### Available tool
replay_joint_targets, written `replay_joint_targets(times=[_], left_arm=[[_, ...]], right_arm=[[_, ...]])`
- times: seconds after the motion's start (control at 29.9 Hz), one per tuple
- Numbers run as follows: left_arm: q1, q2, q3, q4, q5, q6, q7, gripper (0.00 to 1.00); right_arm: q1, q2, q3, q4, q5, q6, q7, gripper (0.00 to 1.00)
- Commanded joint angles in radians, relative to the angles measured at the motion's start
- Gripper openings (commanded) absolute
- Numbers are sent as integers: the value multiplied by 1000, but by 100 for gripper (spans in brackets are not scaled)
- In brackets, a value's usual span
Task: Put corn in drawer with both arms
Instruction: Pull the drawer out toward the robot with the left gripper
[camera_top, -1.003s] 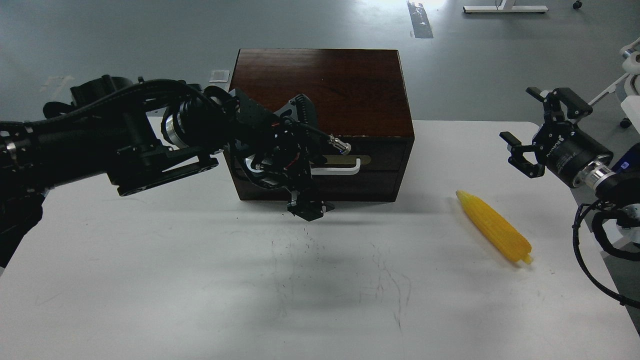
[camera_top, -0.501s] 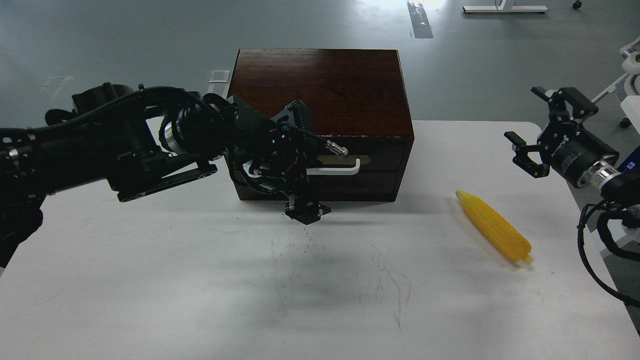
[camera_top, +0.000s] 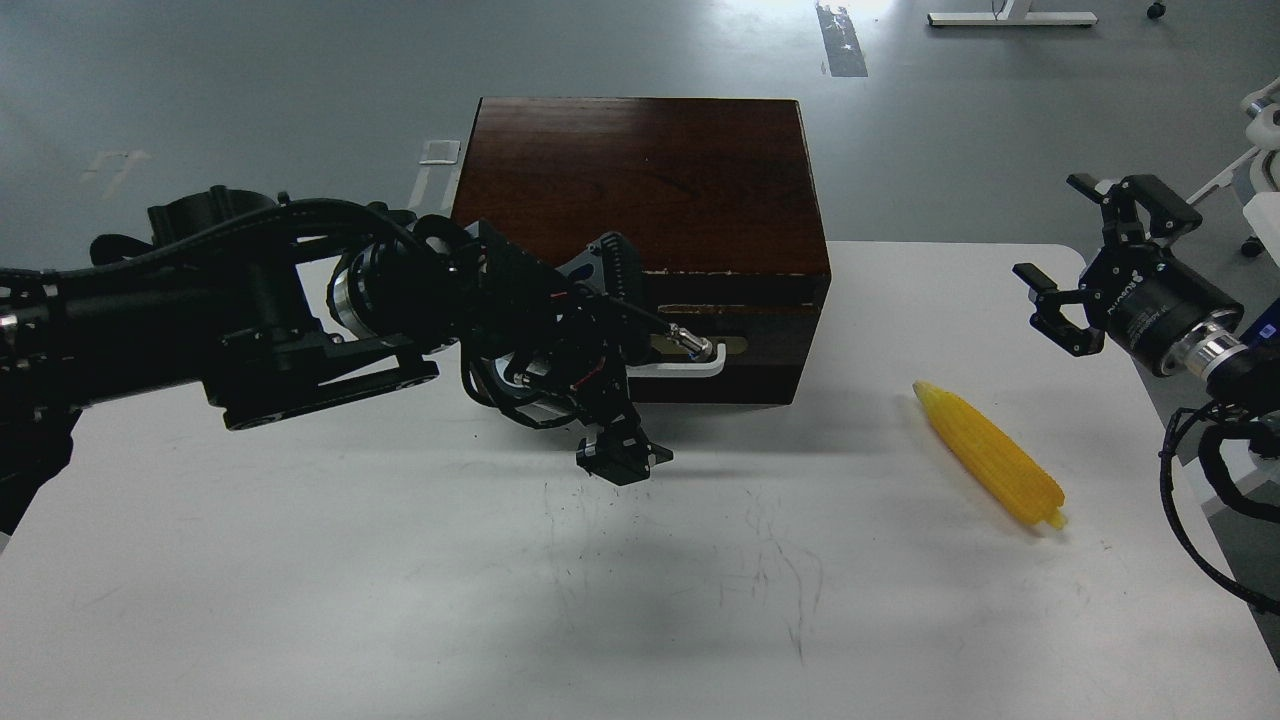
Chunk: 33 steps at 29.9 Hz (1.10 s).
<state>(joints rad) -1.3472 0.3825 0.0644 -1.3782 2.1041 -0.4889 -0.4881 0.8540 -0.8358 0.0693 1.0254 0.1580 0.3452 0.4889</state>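
The dark brown wooden box (camera_top: 640, 180) stands at the back middle of the white table (camera_top: 300, 600). Its drawer (camera_top: 745, 365) is pulled out a little, with a narrow pale gap along its top edge. My left gripper (camera_top: 625, 370) is at the left end of the white bar handle (camera_top: 690, 365). Its dark wrist and cables overlap the handle, so I cannot tell its grip. The yellow corn (camera_top: 990, 455) lies on the table right of the box, with its pale point toward the box. My right gripper (camera_top: 1070, 250) is open and empty, in the air above and right of the corn.
The table's right edge runs to the right of the corn. My right arm's cables (camera_top: 1190, 480) hang beside that edge. White chair legs (camera_top: 1250, 150) stand on the grey floor at the far right. Faint scuff marks (camera_top: 770, 560) cross the table's middle.
My left gripper has moved toward me and down with the handle, and the drawer has slid out a little, opening a gap at its top. My right gripper has shifted slightly right.
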Motion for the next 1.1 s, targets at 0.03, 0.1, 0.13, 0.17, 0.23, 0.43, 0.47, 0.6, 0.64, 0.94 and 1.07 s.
replay_joint_targets(times=[0.03,0.1,0.13,0.17,0.23,0.43,0.47,0.6,0.64,0.94,1.07], left_arm=[[0,30,0,-74,-28,0,-1,99],[0,41,0,-100,-42,0,-1,99],[0,51,0,-116,-42,0,-1,99],[0,56,0,-125,-42,0,-1,99],[0,67,0,-146,-44,0,-1,99],[0,73,0,-167,-46,0,-1,99],[0,73,0,-167,-46,0,-1,99],[-3,75,-11,-166,-52,0,-1,99],[-4,78,-15,-168,-62,0,-1,99],[22,211,-233,-171,-820,0,-1,99],[100,286,-287,-159,-1149,0,-1,99]], right_arm=[[-1,0,0,-1,0,0,0,100],[-6,1,0,1,0,0,0,100],[-9,0,0,1,0,0,0,100],[-9,0,0,1,0,0,0,100],[-9,0,0,1,0,2,0,100],[-9,0,1,2,0,2,0,100],[-9,1,0,2,0,2,0,100],[-9,0,1,2,0,2,0,100],[-9,0,1,2,0,2,0,100],[-12,-14,1,2,0,3,0,100],[-12,-14,1,2,0,3,0,100]])
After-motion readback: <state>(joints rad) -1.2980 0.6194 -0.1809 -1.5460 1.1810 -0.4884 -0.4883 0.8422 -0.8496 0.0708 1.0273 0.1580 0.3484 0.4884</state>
